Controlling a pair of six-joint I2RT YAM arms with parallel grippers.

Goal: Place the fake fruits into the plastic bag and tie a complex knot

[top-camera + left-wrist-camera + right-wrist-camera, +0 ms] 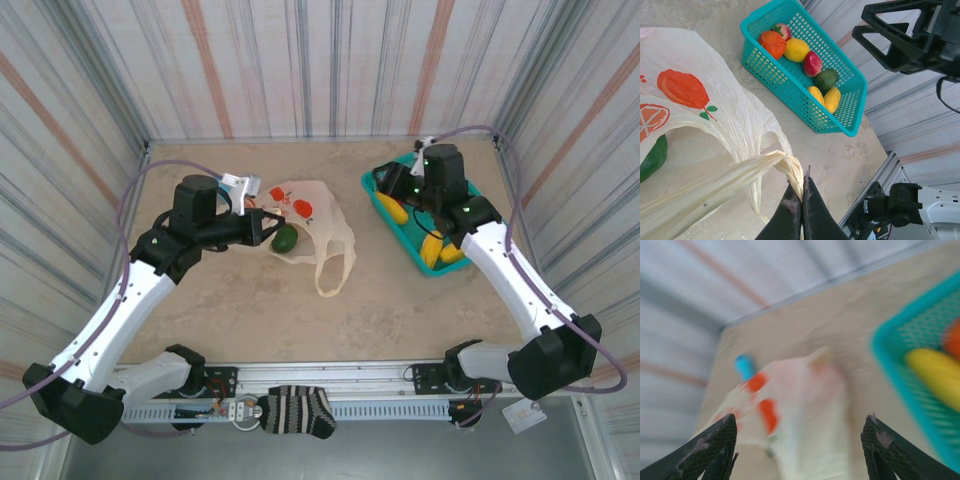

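The left hand (pixel 802 176) is pinching fully closed on a twisted strip of the bag's (pixel 715 95) rim, holding that side up off the counter (pixel 840 155). The bag is lying mid-counter, left of the basket (pixel 785 85), with one green fruit (pixel 652 157) sitting just inside its mouth, as far as the views tell. The right hand (pixel 800 427) is hovering over the basket with its fingers spread wide and nothing between them. The other fruits (pixel 796 49) are lying in the basket.

Risks from here:
- The pinch is catching only thin, slick film, so any tug could be pulling it free and letting the mouth collapse.
- The fruits are glossy and rounded, so an off-centre grasp could be squirting one out or shoving the basket.
- The mouth is looking narrow and slack, so a fruit dropped short would be rolling away across the counter.
- The loose loop handle is trailing on the counter and could be snagging a passing finger.
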